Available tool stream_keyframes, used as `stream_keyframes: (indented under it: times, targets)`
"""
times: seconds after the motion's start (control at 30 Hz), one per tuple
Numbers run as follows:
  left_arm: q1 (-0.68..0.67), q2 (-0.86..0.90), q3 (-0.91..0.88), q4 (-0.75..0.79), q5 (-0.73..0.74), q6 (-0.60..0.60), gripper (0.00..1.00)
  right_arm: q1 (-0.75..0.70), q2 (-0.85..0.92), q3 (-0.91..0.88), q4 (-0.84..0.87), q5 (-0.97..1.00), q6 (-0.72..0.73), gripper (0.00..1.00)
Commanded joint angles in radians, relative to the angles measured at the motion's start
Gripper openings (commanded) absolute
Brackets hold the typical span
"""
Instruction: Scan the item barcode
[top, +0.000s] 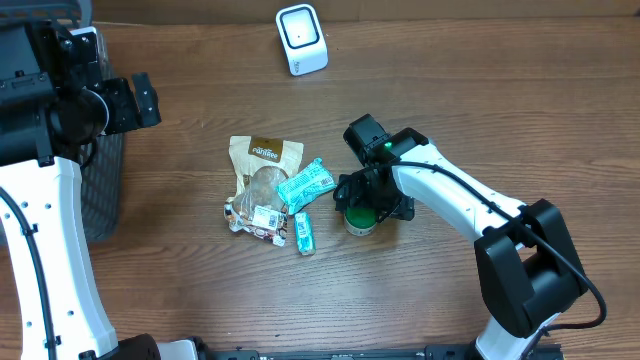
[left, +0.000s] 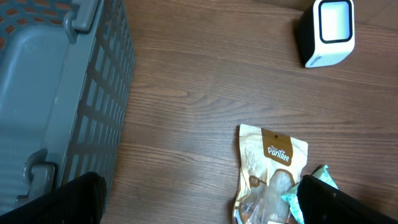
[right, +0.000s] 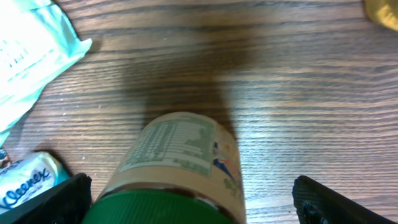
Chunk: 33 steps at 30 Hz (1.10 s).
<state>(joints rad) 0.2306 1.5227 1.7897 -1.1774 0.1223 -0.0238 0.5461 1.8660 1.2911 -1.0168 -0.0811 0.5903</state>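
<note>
Overhead, the wooden bench (top: 480, 90) fills the picture. The largest thing on it is the grey slatted basket (top: 103, 190) at its left edge. From the left wrist the basket (left: 93, 93) shows only plain grey plastic inside its wall, so whether anything lies in it I cannot tell.

The white right arm (top: 450, 195) reaches in from the lower right toward the middle of the bench. A loose cluster of goods lies there. The tan pouch (top: 262, 165) is the biggest, with a teal packet (top: 305, 185) leaning across its right side. A crinkled wrapper (top: 255, 215) with a white label is at its lower end, and a small tissue pack (top: 304, 232) lies just beside that.

The white scanner (top: 301, 38) stands alone at the far edge, well apart from the cluster.

The jar (top: 360, 222) sits at the right end of the cluster, near the teal packet. Its green lid is on, so its contents are hidden. From the right wrist its printed cream label (right: 180, 149) faces the camera.

The right gripper (right: 186, 205) is down around the jar. Its jaws are spread to their widest, one finger on each side of the lid, and neither visibly presses on it.

The left gripper (left: 205, 202) hangs over bare bench just beside the basket, with its jaws wide apart and nothing between them
</note>
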Motion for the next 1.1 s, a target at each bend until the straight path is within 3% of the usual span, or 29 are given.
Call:
stream_keyframes:
  times: [0.0, 0.4, 0.73, 0.9, 1.07]
  targets:
    - [-0.002, 0.002, 0.011, 0.003, -0.002, -0.006, 1.0, 0.019, -0.006, 0.026, 0.002, 0.066, 0.009, 1.0]
    - [-0.002, 0.002, 0.011, 0.003, -0.002, -0.006, 0.99, 0.02, -0.006, 0.026, 0.059, 0.053, 0.009, 0.99]
    - [-0.002, 0.002, 0.011, 0.003, -0.002, -0.006, 1.0, 0.11, -0.006, 0.024, 0.013, 0.115, 0.009, 0.87]
    - [-0.002, 0.002, 0.011, 0.003, -0.002, -0.006, 1.0, 0.129, -0.006, 0.024, 0.017, 0.17, 0.009, 0.72]
    - [-0.002, 0.002, 0.011, 0.003, -0.002, -0.006, 1.0, 0.129, -0.006, 0.024, 0.032, 0.231, 0.008, 0.7]
